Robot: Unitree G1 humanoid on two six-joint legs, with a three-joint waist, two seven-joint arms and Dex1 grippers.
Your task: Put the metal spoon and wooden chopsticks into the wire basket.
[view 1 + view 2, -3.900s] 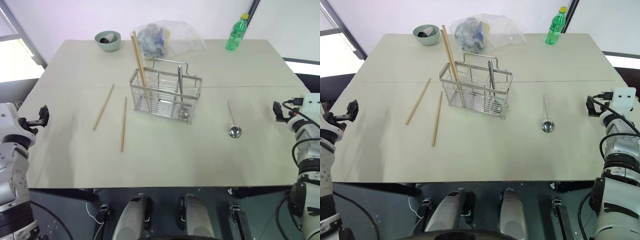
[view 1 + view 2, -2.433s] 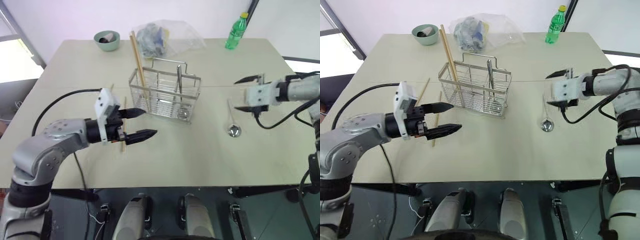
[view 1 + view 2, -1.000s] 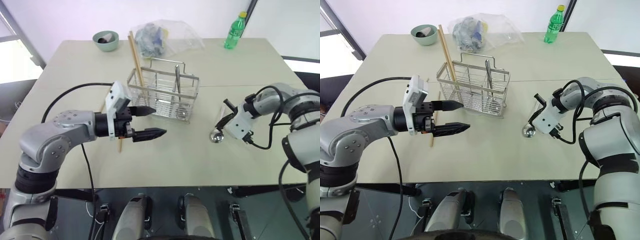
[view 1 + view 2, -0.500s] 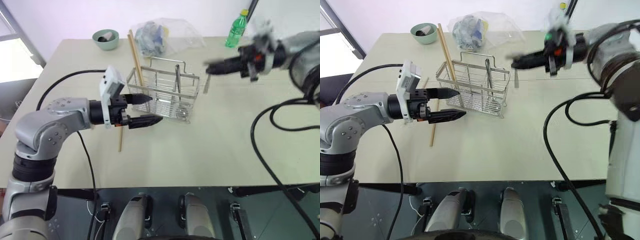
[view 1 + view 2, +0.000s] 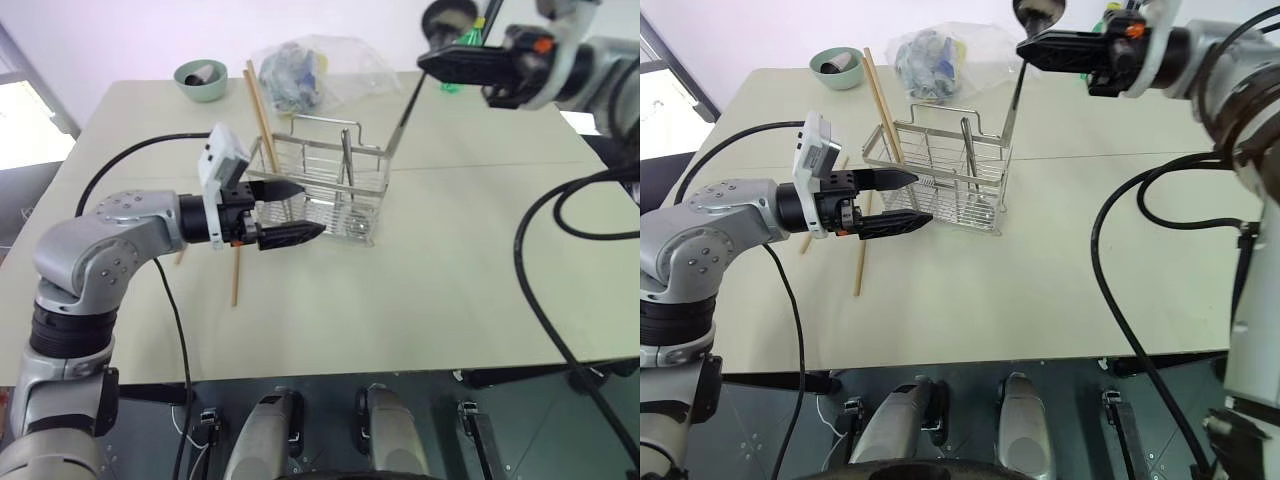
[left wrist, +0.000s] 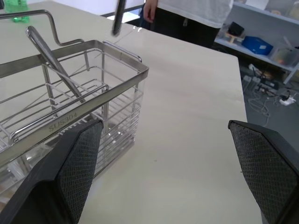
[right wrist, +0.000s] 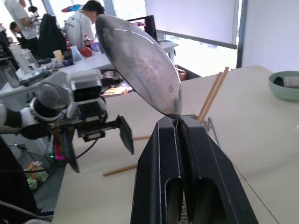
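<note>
Table (image 5: 420, 270) in pale beige carries the scene, with the wire basket (image 5: 320, 195) standing near its middle. Behind the basket lie a clear plastic bag (image 5: 310, 70) of items, a green bowl (image 5: 200, 80) toward the far left corner and a green bottle (image 5: 1114, 10) at the far right, partly hidden by the right arm.

The left gripper (image 5: 296, 212) hovers level just beside the basket's left end, its two black fingers spread wide with nothing between them; compared with a second ago it sits in nearly the same spot. In the left wrist view the fingers (image 6: 79, 158) frame the basket's corner, where a spoon already stands leaning inside.

The right gripper (image 5: 1032, 45) has changed most. A second ago it was low on the table at the right, closing on the spoon (image 5: 1016, 95) where that lay; now it is lifted high above the basket's right end, pointing to the left, its fingers clamped tight on the spoon just below the bowl. The spoon hangs with its bowl up by the fingertips and its thin handle slanting down toward the basket's right compartment; whether the tip is inside the rim I cannot tell. The right wrist view shows the bowl (image 7: 140, 65) standing up out of the pinched fingers.

Two chopsticks (image 5: 258, 115) lean in the basket's left end, as before. Two more chopsticks (image 5: 236, 280) lie on the table left of the basket, partly hidden by the left arm.
</note>
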